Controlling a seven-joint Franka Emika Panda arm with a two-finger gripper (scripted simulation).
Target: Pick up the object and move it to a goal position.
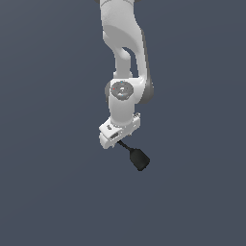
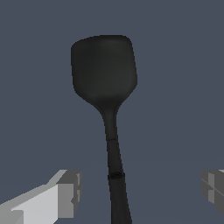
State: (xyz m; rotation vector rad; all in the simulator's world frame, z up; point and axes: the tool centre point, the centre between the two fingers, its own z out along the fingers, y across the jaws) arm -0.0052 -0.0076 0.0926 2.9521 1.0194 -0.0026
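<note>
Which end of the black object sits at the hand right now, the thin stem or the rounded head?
The thin stem: it runs between the fingers of the open hand, touching neither. The rounded head lies out beyond the fingertips.

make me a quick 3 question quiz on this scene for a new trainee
1. True or false: in the wrist view the gripper is clamped shut on the black object.
2. What lies between the fingers: A the rounded head, B the thin stem, C nothing?
3. In the exterior view, to which side of the gripper does the object's head point?

Key: 1 false, the fingers stand wide apart with gaps on both sides of the stem. 2 B. 3 the exterior view's right, and lower.
</note>
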